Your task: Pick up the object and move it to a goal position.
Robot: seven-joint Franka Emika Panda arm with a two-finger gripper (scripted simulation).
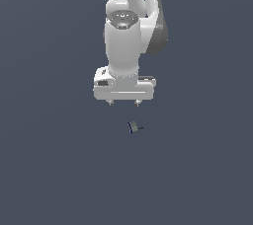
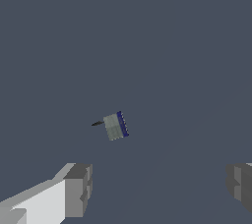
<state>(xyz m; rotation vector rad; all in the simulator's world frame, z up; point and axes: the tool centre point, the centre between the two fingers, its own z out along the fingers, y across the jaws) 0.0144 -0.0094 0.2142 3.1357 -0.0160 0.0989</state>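
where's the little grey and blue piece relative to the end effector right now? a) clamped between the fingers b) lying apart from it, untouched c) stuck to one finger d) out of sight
b: the piece lies clear of the open end effector, whose fingers stand wide apart with nothing between them.

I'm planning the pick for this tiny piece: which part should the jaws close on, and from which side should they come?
Probably the grey body, not the thin dark stem, which looks too slim to hold. The object lies on its side, so come straight down with the open gripper, jaws closing across the body between the stem and the blue rim.
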